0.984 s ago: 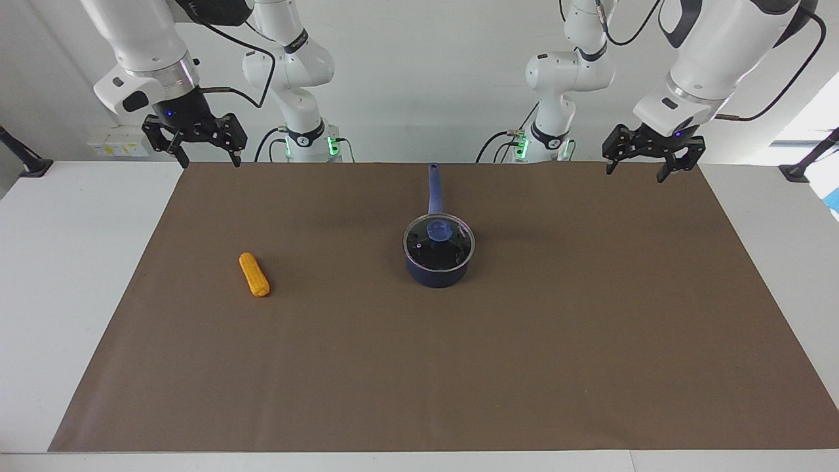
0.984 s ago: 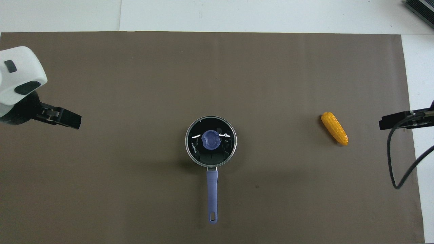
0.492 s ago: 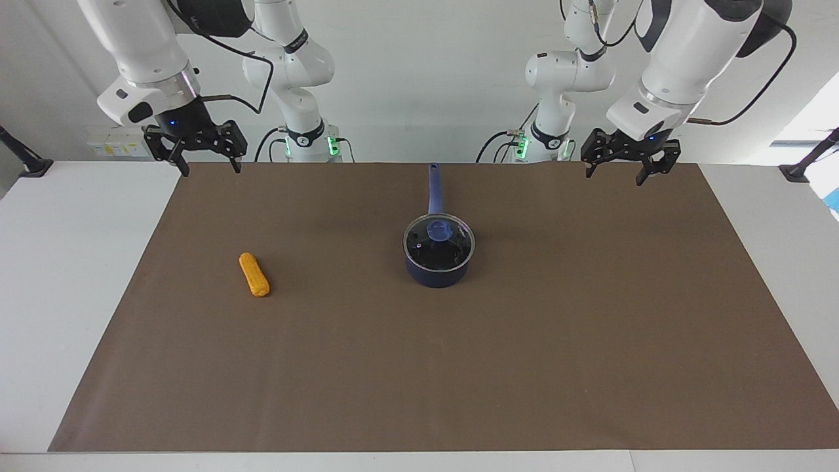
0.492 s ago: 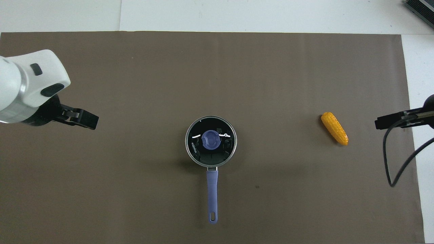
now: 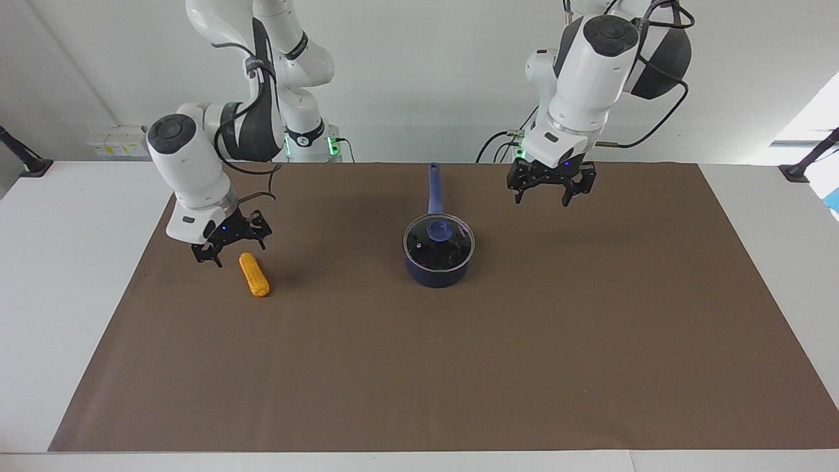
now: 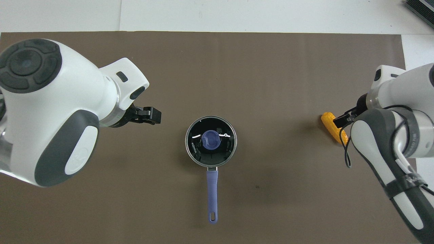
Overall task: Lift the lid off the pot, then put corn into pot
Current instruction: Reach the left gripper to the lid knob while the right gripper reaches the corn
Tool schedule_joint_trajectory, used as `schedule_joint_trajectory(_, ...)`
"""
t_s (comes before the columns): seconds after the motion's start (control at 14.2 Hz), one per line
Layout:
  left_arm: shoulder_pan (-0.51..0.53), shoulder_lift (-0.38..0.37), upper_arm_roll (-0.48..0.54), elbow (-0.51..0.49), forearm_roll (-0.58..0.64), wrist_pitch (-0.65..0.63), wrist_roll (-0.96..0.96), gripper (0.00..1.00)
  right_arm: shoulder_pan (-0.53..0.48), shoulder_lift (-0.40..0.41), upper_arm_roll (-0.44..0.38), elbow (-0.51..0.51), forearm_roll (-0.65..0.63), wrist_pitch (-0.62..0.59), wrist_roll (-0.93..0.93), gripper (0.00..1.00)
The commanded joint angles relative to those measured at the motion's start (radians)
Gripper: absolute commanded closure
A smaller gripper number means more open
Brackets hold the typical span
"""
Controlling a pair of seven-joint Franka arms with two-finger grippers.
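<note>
The dark blue pot [image 5: 438, 267] stands mid-mat, its long handle [image 5: 432, 187] pointing toward the robots. The glass lid [image 5: 452, 246] with its blue knob [image 5: 438, 229] sits on it; the lid also shows in the overhead view [image 6: 211, 141]. The orange-yellow corn [image 5: 254, 275] lies on the mat toward the right arm's end. My right gripper [image 5: 229, 254] is open and well above the mat, over the corn's edge and not touching it; in the overhead view it [image 6: 340, 119] covers part of the corn [image 6: 328, 121]. My left gripper [image 5: 547, 196] is open and empty, raised over the mat beside the pot.
A brown mat [image 5: 419, 367] covers most of the white table [image 5: 59, 275]. A dark object [image 6: 420, 8] shows at the table's corner farthest from the robots, toward the right arm's end.
Both arms have swung in from the mat's side edges. The right gripper dropped down toward the corn. The left gripper moved toward the pot. Pot, lid and corn have not moved.
</note>
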Motion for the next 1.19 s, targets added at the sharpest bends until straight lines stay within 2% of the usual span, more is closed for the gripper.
schedule_joint_trajectory(0.0, -0.066, 0.044, 0.015, -0.012, -0.009, 0.073, -0.102, 0.0, -0.004, 0.041, 0.001, -0.03, 0.016, 0.079, -0.098, 0.0)
schedule_joint_trajectory(0.49, -0.194, 0.173, 0.02, -0.012, 0.018, 0.207, -0.327, 0.0, -0.025, 0.077, 0.001, -0.103, 0.016, 0.14, -0.106, 0.0)
schedule_joint_trajectory(0.77, -0.235, 0.205, 0.018, -0.039, 0.035, 0.28, -0.393, 0.0, -0.03, 0.09, 0.001, -0.109, 0.016, 0.144, -0.108, 0.01)
schedule_joint_trajectory(0.84, -0.25, 0.201, 0.018, -0.051, 0.035, 0.289, -0.403, 0.0, -0.03, 0.09, 0.001, -0.109, 0.016, 0.144, -0.106, 0.14)
schedule_joint_trajectory(0.91, -0.254, 0.205, 0.02, -0.051, 0.035, 0.29, -0.407, 0.0, -0.03, 0.09, 0.001, -0.107, 0.016, 0.147, -0.106, 0.31)
schedule_joint_trajectory(0.98, -0.261, 0.208, 0.02, -0.061, 0.037, 0.293, -0.414, 0.0, -0.03, 0.092, 0.001, -0.107, 0.016, 0.15, -0.106, 0.52)
schedule_joint_trajectory(1.05, -0.261, 0.207, 0.02, -0.08, 0.037, 0.299, -0.414, 0.0, -0.03, 0.092, 0.001, -0.106, 0.016, 0.15, -0.106, 0.79)
schedule_joint_trajectory(1.12, -0.261, 0.207, 0.02, -0.084, 0.037, 0.297, -0.414, 0.0, -0.03, 0.095, 0.001, -0.103, 0.016, 0.15, -0.105, 0.91)
